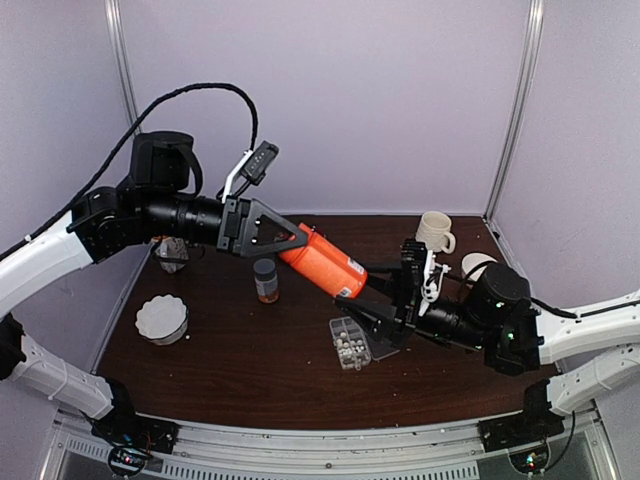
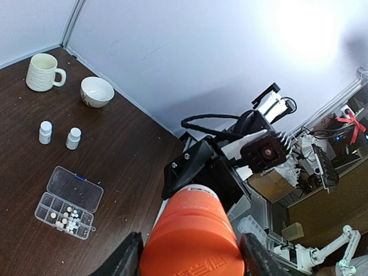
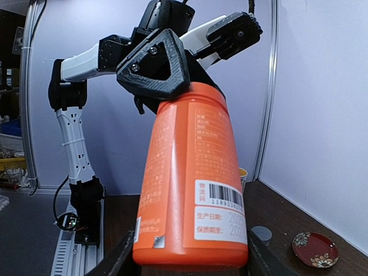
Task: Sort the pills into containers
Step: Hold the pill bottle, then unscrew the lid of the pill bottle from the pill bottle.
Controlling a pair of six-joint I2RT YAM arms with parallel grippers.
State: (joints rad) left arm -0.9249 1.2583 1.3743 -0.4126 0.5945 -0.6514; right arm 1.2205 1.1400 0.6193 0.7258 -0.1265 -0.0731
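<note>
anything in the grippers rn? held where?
Yes, the orange bottle, held by both. The left gripper clamps one end, and the right gripper clamps the opposite end, nearest the barcode label.

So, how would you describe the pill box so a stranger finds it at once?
Start from the dark brown table, then look below the orange bottle held in the air over its middle. There lies the organizer box: the only flat, clear, rectangular thing, split into small cells with whitish pills inside; everything near it is round.
</note>
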